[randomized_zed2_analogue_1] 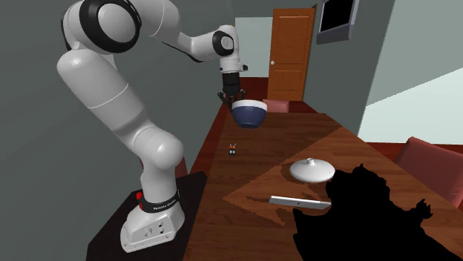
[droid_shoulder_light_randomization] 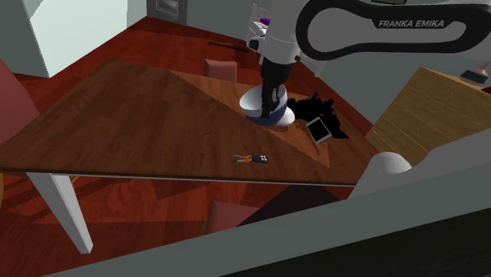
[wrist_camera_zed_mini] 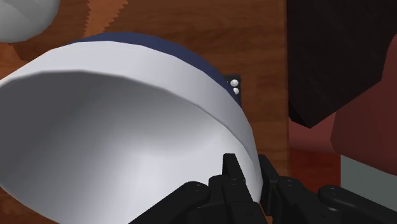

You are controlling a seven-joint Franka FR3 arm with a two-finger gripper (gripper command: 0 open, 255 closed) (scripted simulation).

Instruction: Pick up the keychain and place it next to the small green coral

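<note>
Lying flat on the brown table [droid_shoulder_light_randomization: 118, 118] in the shoulder view, the keychain [droid_shoulder_light_randomization: 253, 159] is showing as a short dark fob with a small orange-red piece at one end, near the table edge closest to the camera. The gripper [droid_shoulder_light_randomization: 271, 101] is reaching into a bowl [droid_shoulder_light_randomization: 267, 115], white inside and dark blue outside, well apart from the keychain. Just beside the bowl, toward that view's right, a spiky black shape [droid_shoulder_light_randomization: 313, 107] is sitting with a flat pale slab [droid_shoulder_light_randomization: 319, 130] in front of it. Whether this shape is the coral cannot be told.

In the second exterior view, the bowl [randomized_zed2_analogue_1: 249, 113] is hanging under the gripper [randomized_zed2_analogue_1: 236, 96]; whether it is resting on the table or lifted clear cannot be told. The keychain [randomized_zed2_analogue_1: 233, 150] is lying nearer the camera than the bowl, close to the table edge on the arm's side.

In the wrist view, the gripper [wrist_camera_zed_mini: 247, 168] is pinching the bowl's [wrist_camera_zed_mini: 127, 127] rim, one of the fingers [wrist_camera_zed_mini: 230, 167] inside and one outside.

The keychain is looking small, light and low, probably a stiff fob with loose parts, and is likely to slide on the smooth wood. The dark fob body, taken across its narrow width, is offering the surest hold. The bowl is occupying the fingers and needs releasing first.
</note>
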